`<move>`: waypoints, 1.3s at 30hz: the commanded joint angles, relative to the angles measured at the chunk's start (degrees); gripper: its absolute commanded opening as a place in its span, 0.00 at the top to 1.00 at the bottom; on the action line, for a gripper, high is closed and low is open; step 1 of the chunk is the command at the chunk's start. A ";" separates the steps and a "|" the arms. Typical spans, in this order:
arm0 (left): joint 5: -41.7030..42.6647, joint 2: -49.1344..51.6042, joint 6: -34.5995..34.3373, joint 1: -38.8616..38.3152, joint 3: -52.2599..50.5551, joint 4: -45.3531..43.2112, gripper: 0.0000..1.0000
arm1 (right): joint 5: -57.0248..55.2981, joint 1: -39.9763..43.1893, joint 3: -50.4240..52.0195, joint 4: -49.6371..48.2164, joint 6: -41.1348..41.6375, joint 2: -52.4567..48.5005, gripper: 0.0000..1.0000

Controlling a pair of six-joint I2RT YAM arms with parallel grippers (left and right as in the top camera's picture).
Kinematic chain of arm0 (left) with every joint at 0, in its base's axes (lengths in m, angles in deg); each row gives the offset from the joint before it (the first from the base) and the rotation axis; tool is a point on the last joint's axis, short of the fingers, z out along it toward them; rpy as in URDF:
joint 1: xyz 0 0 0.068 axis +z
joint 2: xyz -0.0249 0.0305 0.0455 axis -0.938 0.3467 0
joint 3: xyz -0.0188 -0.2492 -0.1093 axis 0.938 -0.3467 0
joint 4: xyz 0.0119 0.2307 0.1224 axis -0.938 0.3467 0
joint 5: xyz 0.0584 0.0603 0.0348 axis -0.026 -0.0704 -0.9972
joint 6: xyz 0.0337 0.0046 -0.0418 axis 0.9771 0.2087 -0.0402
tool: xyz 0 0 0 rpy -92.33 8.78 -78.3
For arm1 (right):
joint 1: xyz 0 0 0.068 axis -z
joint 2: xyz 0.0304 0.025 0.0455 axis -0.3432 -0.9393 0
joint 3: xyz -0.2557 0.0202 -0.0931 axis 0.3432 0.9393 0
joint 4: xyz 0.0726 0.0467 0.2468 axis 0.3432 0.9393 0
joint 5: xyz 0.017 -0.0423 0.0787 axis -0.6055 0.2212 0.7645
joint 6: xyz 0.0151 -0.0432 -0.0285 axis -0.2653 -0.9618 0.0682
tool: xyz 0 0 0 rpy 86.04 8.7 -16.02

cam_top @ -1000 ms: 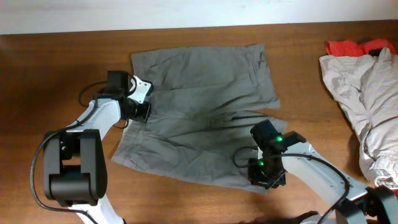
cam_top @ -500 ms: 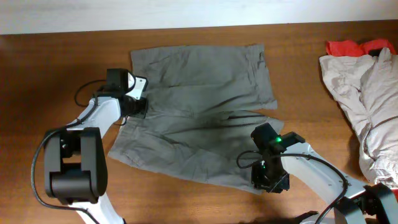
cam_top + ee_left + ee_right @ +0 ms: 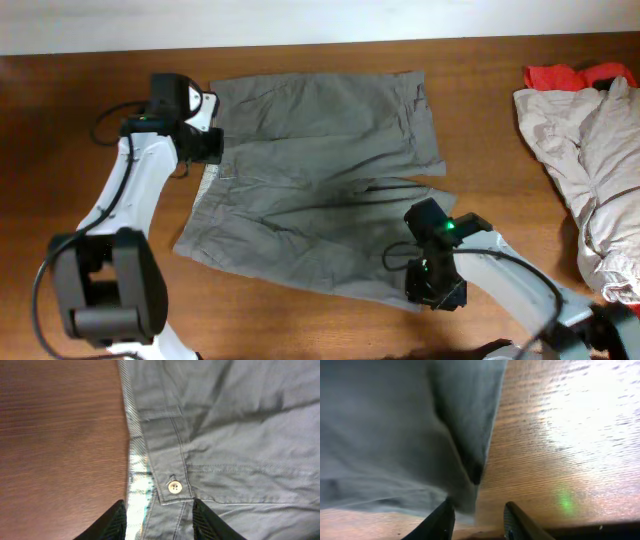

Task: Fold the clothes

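Grey shorts (image 3: pixel 320 190) lie spread flat on the wooden table. My left gripper (image 3: pixel 203 143) is at the left edge of the shorts, at the waistband. In the left wrist view it (image 3: pixel 159 522) is open, with its fingers on either side of the waistband just below a pale button (image 3: pixel 174 487). My right gripper (image 3: pixel 436 288) is at the lower right hem corner. In the right wrist view it (image 3: pixel 479 520) is open, and the hem corner (image 3: pixel 462 475) hangs down between the fingers against the left one.
A pile of beige clothes (image 3: pixel 590 150) lies at the right edge of the table, with a red garment (image 3: pixel 560 75) behind it. Bare wood (image 3: pixel 80 100) lies left of the shorts and along the front edge. A white wall runs along the back.
My left gripper has moved back and to the left along the waistband edge. My right gripper dropped slightly toward the front hem, then stayed put. The shorts have hardly shifted.
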 commanded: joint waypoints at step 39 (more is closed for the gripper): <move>7.69 4.22 3.96 -12.11 1.05 -15.37 0.96 | 12.76 11.58 -23.71 -33.99 -12.87 -5.16 0.62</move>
